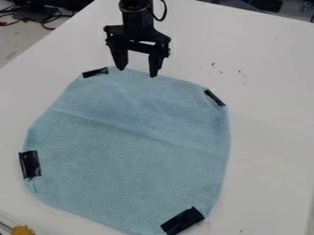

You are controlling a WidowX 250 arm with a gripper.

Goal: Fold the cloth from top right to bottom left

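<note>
Four strips of black tape (182,221) mark the corners of the blue, finely textured, creased cloth (135,137), spread flat on the smooth white table (270,119); the gripper (137,72), fingers parted, hangs at its far edge.

A pale blue cloth (129,160) is showing a fine, even texture, its plain surface taking on a slightly greyer, greener tint below a faint line that is running across it. Four solid black patches (29,164) are standing out at its corners, two of them glinting with whitish highlights. The tool (137,72) is matching them in black, contrasting with a plain white table (270,92) that dark grey specks (213,64) are dotting. Black and red cables (44,19) are crossing a grey floor (17,42), while a mustard-orange object (23,230) is adding a warm note.
</note>
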